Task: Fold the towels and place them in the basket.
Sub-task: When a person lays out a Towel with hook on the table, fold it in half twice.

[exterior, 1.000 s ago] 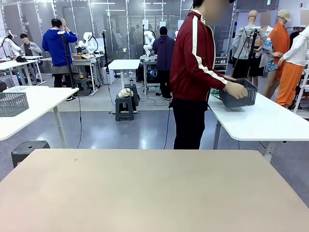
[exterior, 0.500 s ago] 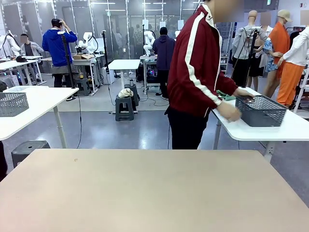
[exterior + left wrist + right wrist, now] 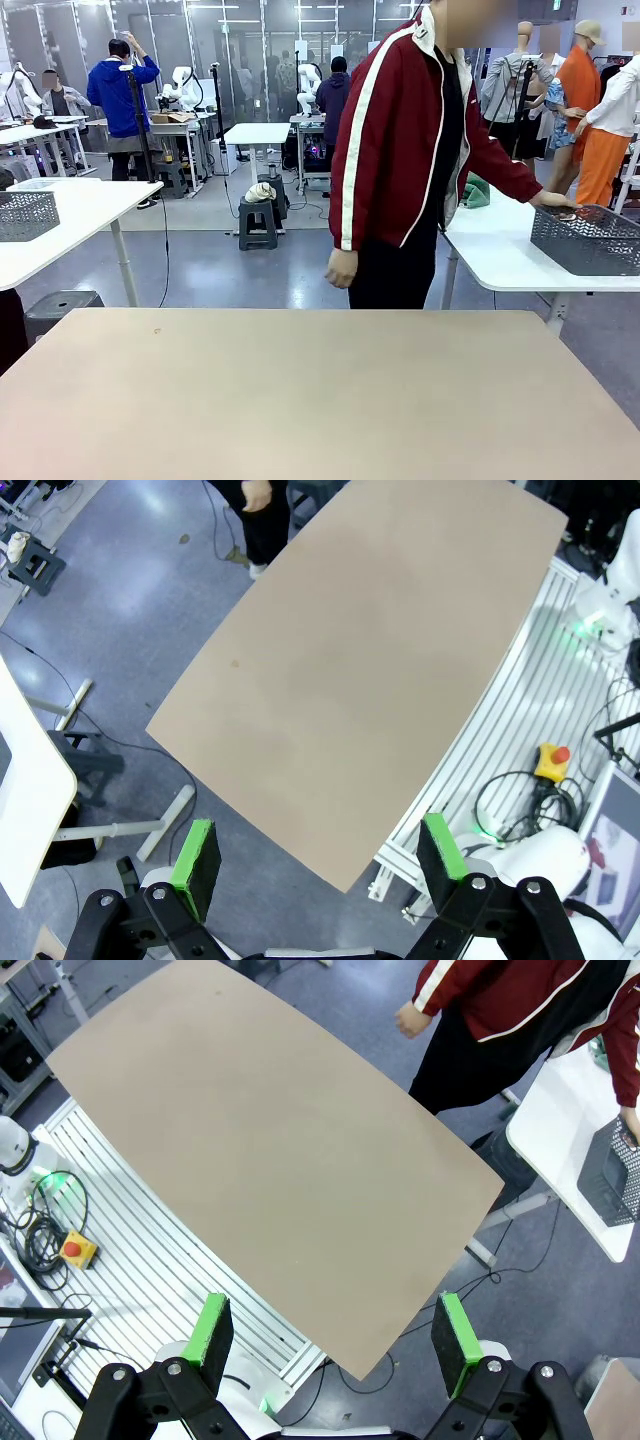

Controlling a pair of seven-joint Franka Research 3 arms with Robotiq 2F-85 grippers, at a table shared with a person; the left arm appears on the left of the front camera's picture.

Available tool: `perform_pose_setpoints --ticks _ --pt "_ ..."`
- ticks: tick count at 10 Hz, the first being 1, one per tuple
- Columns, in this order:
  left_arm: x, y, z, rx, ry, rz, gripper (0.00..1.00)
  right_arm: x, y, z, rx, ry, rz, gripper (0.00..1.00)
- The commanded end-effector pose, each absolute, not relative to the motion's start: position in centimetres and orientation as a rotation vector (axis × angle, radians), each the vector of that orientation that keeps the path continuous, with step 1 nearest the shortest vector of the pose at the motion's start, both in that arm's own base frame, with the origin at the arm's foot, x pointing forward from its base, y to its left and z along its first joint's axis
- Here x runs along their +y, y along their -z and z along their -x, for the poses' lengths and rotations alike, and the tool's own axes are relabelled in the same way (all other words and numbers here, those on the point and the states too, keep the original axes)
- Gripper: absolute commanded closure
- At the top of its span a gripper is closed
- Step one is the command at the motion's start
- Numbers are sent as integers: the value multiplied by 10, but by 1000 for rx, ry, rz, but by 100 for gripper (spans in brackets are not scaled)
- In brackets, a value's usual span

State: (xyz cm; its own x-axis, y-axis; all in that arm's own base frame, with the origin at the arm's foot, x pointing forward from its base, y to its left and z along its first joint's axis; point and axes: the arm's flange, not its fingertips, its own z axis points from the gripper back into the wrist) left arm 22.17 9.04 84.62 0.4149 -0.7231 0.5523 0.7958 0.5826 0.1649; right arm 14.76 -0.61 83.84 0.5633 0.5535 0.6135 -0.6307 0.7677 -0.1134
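1. Nothing of the task lies on our tan work table (image 3: 300, 400). We judge the job not yet begun on our side: nothing is folded and nothing is placed.
2. The person (image 3: 410, 150) stands at the far edge of our table, leaning toward a white side table (image 3: 500, 255) off to the picture's right. Their reaching hand (image 3: 553, 200) rests on the rim of the dark grey mesh basket (image 3: 588, 240), and their free hand (image 3: 341, 268) hangs at their side.
3. A sea-green towel (image 3: 476, 190) lies bunched and unfolded on that side table, behind the outstretched arm and apart from the basket. The mesh wall hides the basket's inside, so we cannot tell whether anything lies in it.
4. Our left gripper (image 3: 318, 855) hangs high above the near side of our table. Its jaws are spread wide, with nothing between the green pads.
5. Our right gripper (image 3: 332, 1332) is likewise high, gaping wide and empty-handed. Its wrist view catches the basket at the side table's edge, well away from us.
6. As we judge it, the whole task is left. The basket and towels must come within our reach, each towel must be laid flat and folded, and then each must be set in the basket.
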Motion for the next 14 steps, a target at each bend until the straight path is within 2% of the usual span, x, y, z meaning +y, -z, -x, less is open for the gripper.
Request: perform_pose_setpoints --ticks 1,14 --pt "89 -847 -222 -632 976 139 0 -5 -838 -148 -679 -706 -130 0" --pt "89 -847 -222 -632 976 139 0 -5 -838 -148 -679 -706 -130 0"
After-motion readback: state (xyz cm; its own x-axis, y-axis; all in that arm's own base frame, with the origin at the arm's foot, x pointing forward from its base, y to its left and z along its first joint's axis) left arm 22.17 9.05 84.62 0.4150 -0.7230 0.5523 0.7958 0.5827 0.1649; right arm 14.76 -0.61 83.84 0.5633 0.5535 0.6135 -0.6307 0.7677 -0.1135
